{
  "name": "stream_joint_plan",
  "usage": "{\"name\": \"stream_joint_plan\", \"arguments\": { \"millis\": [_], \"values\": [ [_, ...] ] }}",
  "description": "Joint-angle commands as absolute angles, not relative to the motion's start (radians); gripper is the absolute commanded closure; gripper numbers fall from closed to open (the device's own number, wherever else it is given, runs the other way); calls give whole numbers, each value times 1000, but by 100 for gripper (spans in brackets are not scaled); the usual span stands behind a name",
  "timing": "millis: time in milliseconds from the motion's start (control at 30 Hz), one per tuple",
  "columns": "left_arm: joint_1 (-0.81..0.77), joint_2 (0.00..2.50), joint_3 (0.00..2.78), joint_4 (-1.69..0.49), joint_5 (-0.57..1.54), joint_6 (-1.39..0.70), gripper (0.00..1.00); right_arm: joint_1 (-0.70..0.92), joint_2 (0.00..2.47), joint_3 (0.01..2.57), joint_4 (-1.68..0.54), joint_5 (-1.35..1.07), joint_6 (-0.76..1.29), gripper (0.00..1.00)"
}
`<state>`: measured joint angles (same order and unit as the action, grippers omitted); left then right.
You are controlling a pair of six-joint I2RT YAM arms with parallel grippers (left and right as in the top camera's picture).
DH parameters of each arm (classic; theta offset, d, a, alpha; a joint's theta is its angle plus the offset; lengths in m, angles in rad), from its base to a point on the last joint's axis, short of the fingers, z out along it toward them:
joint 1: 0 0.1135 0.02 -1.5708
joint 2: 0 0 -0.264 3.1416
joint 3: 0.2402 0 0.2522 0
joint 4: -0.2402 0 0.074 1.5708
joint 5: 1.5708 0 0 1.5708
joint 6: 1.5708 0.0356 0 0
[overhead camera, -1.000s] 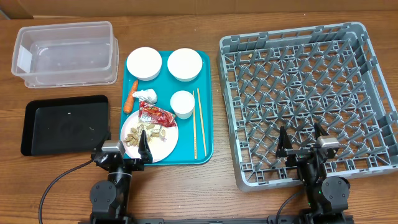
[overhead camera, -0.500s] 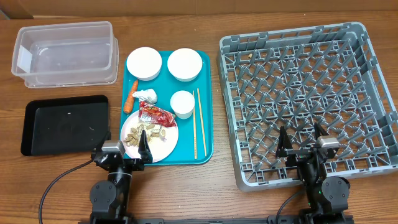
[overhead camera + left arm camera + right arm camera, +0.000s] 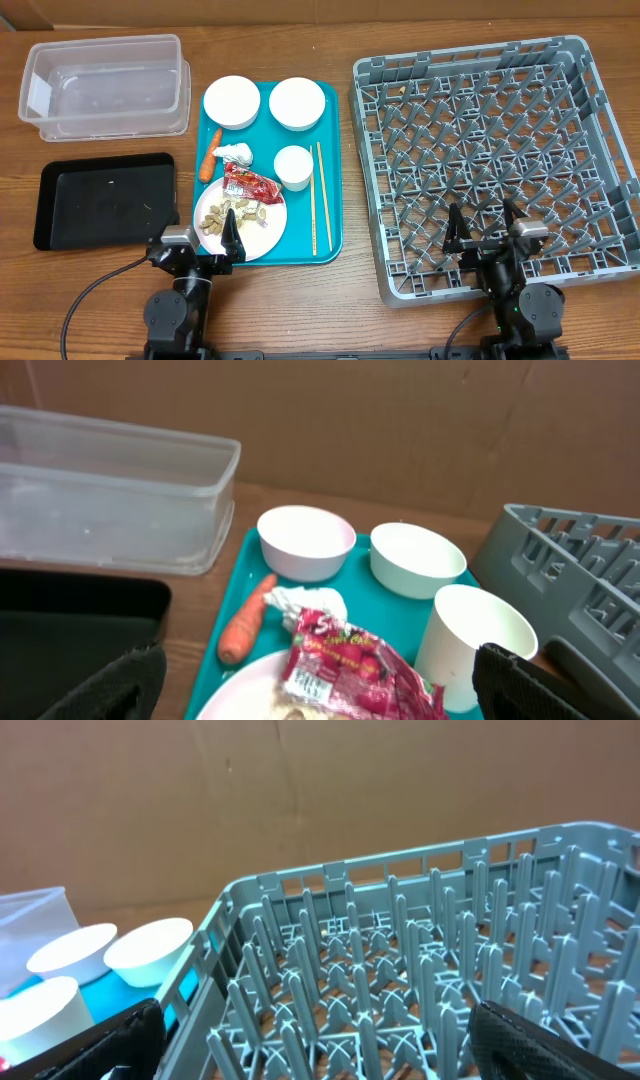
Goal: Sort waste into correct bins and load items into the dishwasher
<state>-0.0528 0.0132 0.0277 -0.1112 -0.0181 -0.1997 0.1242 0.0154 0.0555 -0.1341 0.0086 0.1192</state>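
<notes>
Waste lies on the teal rectangular serving tray (image 3: 300,228). A crumpled red wrapper (image 3: 248,184) overlaps the far edge of the round white plate (image 3: 272,225), which carries tan shells and ricey scraps (image 3: 228,213). A crumpled silver-white wrapper (image 3: 234,153) and a small orange carrot (image 3: 206,164) lie just beyond it. Two white bowls (image 3: 232,101) stand side by side at the tray's far end. A small white cup (image 3: 293,166) sits nearer, with two thin wooden chopsticks (image 3: 318,197) lying lengthwise beside it.

Left of the teal tray stands the clear plastic rectangular tub (image 3: 100,41) and, nearer, the shallow black rectangular tray (image 3: 48,205). The large square grey plastic dish rack (image 3: 470,56) fills the right side.

The left gripper (image 3: 193,243) hovers at the teal tray's near edge by the plate, jaws wide and holding nothing — the right gripper (image 3: 484,232) hangs over the rack's near rows, likewise spread wide with nothing between its fingers.
</notes>
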Motion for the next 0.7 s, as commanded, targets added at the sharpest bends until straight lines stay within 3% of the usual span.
{"name": "stream_joint_plan", "arguments": {
  "millis": [0, 233, 667],
  "values": [
    [-59, 23, 133, -167, -2, -228, 0, 122, 48, 160, -175, 29, 134, 0],
    [-59, 218, 362, -310, -2, -228, 0, 122, 254, 361, -306, 28, 134, 0],
    [-59, 828, 976, -751, 4, -224, 0, 122, 751, 833, -727, -6, 134, 0]
  ]
}}
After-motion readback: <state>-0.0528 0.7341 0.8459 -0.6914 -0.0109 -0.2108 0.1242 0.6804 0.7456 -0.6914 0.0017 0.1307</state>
